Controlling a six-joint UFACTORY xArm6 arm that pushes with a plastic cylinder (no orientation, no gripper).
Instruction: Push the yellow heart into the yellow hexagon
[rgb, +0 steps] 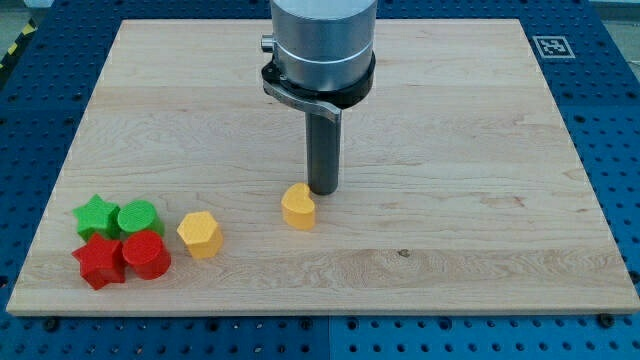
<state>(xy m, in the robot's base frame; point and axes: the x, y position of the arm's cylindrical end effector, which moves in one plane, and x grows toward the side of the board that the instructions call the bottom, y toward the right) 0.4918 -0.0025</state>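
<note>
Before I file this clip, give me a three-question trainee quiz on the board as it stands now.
1. True or false: my tip is at the view's upper right of the yellow heart-shaped block.
2. Which block lies nearest the yellow hexagonal block? A) green star-shaped block B) red cylindrical block C) red star-shaped block
3. Fill in: to reach the hexagon, the heart must travel toward the view's ____.

Key: 1 true; 2 B; 3 left. The green cylindrical block and the wooden board play no part.

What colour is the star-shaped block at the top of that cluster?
Green star, clearest in the camera view.
</note>
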